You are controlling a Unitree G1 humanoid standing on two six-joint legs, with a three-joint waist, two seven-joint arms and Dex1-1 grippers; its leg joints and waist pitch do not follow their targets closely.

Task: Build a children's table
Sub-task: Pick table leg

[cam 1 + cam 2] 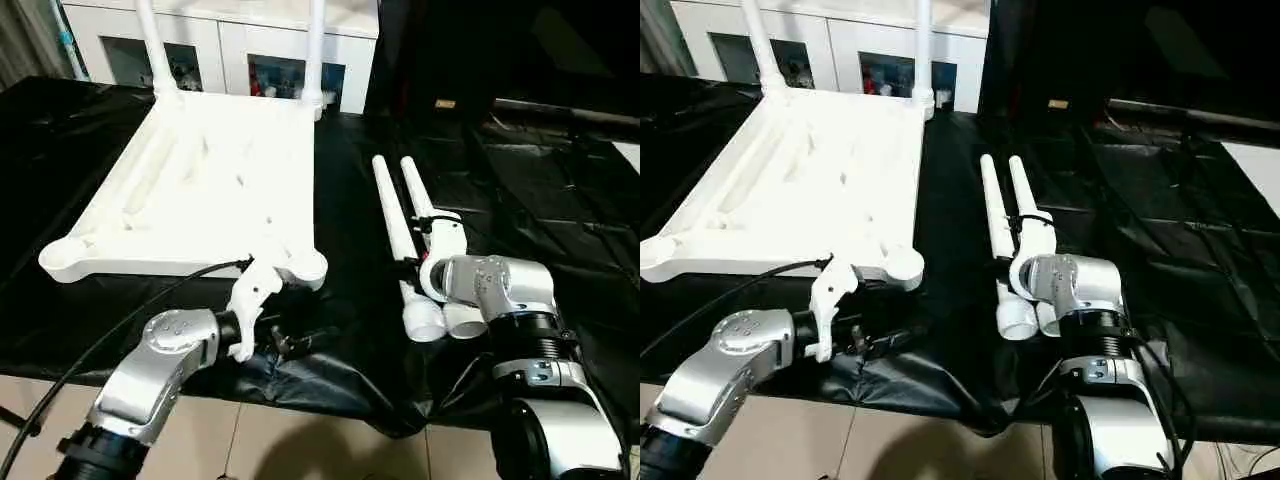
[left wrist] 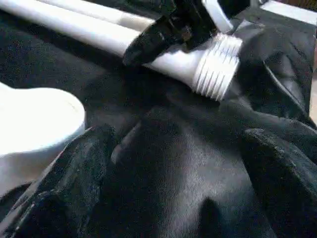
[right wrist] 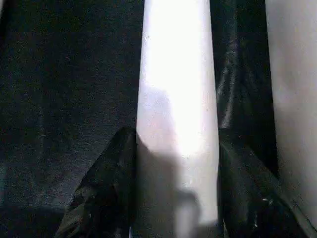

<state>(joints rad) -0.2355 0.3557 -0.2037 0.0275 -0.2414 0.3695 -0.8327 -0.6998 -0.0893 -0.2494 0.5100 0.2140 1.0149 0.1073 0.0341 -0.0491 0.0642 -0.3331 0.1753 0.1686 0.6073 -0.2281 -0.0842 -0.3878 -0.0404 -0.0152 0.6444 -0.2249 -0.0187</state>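
The right gripper (image 3: 176,198) stood over the two loose legs, and in the right wrist view its two black fingers (image 3: 106,193) lay on either side of the left leg (image 1: 395,225), each touching the white tube, so the pincer was closed around that leg; I judge it was taken there, near the thick threaded end (image 2: 215,67), so that this end could afterwards be brought to a socket. The second loose leg (image 1: 420,200) lay just beside it, parallel, with its thick end also toward the robot. The left gripper (image 2: 173,173) had its fingers wide apart and held nothing; it hung low over the black cloth, just beside the near right corner socket (image 1: 305,265) of the table top (image 1: 200,180), probably waiting to steady the top or to receive the leg. The top lay upside down with its ribbed side up, which is the sensible position, because the sockets opened upward for the legs. Two legs (image 1: 155,45) already stood upright in the far corner sockets, while the two near sockets had no leg in them. Everything rested on a black, wrinkled cloth (image 1: 540,200) that hung over the near edge of the work surface. Behind stood a white cabinet (image 1: 230,50) with glass doors, and below the edge a tiled floor (image 1: 300,440) showed.
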